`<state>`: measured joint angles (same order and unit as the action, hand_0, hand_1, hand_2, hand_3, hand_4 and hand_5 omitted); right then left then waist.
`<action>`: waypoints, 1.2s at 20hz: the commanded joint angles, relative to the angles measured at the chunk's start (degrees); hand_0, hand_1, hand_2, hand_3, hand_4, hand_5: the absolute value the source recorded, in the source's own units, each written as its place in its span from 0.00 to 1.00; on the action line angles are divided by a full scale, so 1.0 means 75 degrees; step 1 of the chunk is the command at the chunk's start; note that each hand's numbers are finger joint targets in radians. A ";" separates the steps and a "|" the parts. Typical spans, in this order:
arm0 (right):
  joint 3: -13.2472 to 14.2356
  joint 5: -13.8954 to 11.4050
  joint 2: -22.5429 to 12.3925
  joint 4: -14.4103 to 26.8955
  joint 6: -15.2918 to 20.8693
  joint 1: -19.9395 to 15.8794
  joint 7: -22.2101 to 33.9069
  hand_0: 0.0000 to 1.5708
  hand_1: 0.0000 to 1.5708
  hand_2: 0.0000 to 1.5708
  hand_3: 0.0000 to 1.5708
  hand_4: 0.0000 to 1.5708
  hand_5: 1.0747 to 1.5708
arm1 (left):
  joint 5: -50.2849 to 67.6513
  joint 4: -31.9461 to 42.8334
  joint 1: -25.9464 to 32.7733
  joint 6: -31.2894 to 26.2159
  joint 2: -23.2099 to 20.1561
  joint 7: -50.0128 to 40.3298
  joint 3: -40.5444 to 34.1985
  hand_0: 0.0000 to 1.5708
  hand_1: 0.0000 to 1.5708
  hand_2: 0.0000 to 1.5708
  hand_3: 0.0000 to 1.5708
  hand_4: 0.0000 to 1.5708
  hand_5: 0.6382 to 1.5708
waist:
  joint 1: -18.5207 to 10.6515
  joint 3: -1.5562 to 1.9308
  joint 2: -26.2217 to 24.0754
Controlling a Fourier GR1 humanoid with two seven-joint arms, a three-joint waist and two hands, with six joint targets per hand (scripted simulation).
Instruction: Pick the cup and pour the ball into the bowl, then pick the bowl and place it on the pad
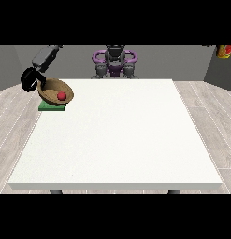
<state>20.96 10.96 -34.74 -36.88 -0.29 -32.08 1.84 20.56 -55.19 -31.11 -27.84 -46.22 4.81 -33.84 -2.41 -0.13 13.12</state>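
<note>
A brown bowl (55, 90) sits tilted over a green pad (52, 107) near the table's far left corner. A red ball (61, 96) lies inside the bowl. The hand at the view's left (30, 79) is black and holds the bowl by its left rim, fingers curled round it. A cup shows at the upper right edge. The other hand is out of view; only the robot's torso (115, 60) shows behind the table.
The white table (121, 135) spreads wide to the right and front of the pad. A red and yellow cup is up in the air at the far right, off the table. The grey arm (45, 56) reaches in from the upper left.
</note>
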 commanded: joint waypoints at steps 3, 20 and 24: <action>0.0533 0.0255 -0.0467 0.0817 0.0145 -0.0110 0.0170 1.00 1.00 1.00 0.64 0.34 0.99 | 0.0238 -0.0514 0.0124 -0.0055 0.0116 -0.0368 0.0177 0.00 0.00 0.00 0.00 0.76 0.99 | -0.0340 0.0026 -0.0119; 0.0650 0.0103 -0.0451 0.0993 0.1179 -0.0801 -0.0685 0.80 0.80 0.86 0.58 0.07 0.92 | 0.0276 -0.0456 0.0000 0.0048 -0.0237 0.0059 0.0166 0.00 0.00 0.00 0.00 0.76 0.99 | -0.0570 0.0030 0.0604; 0.0159 -0.0179 -0.0183 0.0840 0.0791 -0.0604 -0.0754 0.12 0.12 0.26 0.50 0.00 0.76 | 0.0384 0.0149 -0.0060 -0.0292 -0.0629 0.0436 -0.0110 0.00 0.00 0.00 0.00 0.76 1.00 | -0.0468 0.0021 0.0800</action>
<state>23.99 11.00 -36.92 -31.01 6.96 -36.73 -2.48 22.60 -54.63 -31.13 -28.80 -49.67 7.21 -33.98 -4.93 -0.08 17.61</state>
